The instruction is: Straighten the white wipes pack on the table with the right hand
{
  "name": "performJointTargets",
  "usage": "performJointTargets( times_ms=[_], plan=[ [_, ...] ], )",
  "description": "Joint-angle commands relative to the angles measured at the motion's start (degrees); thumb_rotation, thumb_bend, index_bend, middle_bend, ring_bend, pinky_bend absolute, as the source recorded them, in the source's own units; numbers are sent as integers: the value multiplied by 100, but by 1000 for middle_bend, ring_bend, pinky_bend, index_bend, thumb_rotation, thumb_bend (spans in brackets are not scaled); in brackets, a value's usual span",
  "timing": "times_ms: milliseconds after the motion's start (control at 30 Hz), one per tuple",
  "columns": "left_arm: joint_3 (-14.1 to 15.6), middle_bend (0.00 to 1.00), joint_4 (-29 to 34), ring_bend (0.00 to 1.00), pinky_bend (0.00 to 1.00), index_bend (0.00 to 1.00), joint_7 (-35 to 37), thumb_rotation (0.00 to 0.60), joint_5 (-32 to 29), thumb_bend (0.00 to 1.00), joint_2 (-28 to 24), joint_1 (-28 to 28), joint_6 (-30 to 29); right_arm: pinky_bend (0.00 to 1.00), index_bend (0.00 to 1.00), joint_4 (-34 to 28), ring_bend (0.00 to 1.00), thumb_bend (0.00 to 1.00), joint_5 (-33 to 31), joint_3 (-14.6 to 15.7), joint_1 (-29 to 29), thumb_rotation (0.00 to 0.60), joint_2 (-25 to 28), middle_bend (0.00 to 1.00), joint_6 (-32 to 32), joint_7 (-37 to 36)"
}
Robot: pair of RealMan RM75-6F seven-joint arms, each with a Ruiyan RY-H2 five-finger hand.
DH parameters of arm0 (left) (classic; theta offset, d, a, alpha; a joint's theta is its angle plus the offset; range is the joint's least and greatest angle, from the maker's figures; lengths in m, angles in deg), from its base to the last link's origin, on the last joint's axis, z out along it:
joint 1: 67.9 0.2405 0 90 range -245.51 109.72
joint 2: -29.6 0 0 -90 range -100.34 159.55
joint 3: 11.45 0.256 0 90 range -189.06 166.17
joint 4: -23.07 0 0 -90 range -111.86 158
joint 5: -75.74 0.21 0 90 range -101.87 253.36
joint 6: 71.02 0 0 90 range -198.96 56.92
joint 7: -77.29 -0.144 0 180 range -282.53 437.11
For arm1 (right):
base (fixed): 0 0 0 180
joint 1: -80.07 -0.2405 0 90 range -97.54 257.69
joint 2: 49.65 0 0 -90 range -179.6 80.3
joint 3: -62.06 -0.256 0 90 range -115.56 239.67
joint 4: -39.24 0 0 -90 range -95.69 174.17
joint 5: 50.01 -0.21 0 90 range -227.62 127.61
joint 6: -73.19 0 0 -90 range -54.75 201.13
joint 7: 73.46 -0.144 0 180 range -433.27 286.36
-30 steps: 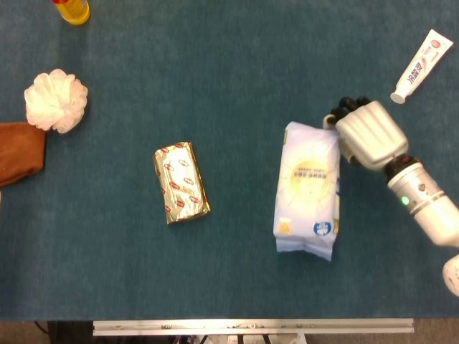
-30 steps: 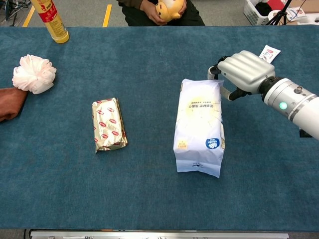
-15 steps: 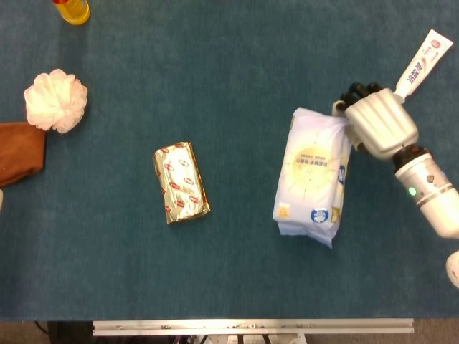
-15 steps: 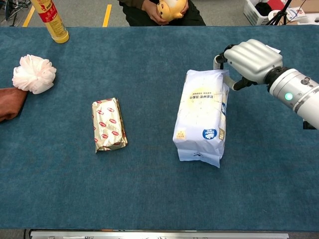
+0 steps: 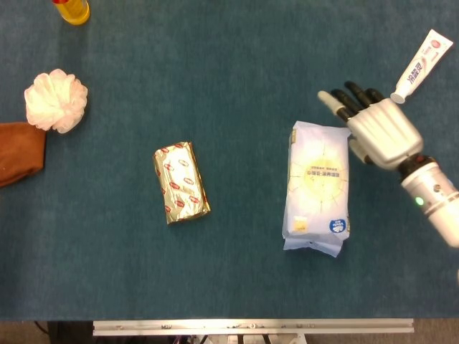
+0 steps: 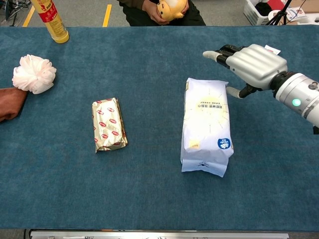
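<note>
The white wipes pack lies flat on the blue table, its long side running near to far, with a blue round logo at its near end; the chest view shows the pack the same way. My right hand hovers just right of the pack's far end, fingers stretched out and apart, holding nothing. In the chest view the right hand sits above and right of the pack's far corner, its thumb close beside the pack's right edge. The left hand shows in neither view.
A gold foil packet lies left of the pack. A toothpaste tube lies at the far right, close to my fingertips. A white bath pouf, a brown cloth and a yellow bottle are at far left.
My right hand let go of the pack's far end and spread its fingers. The pack dropped flat and turned from tilted to lying straight, near to far.
</note>
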Motion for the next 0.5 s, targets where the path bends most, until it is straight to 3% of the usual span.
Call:
performJointTargets(
  times_ms=[33,500],
  plan=[
    [-21,245,-2,187,248,245,16,600,2,346,5,-22,10,231,0,-101,58,217,90,51,179,600,190,125,243,-187],
    [-8,245,-104,187,248,245,81,600,54,346,45,-83,78,230,136,-762,71,192,148,284,1435,600,1422,215,1660,-944]
  ],
)
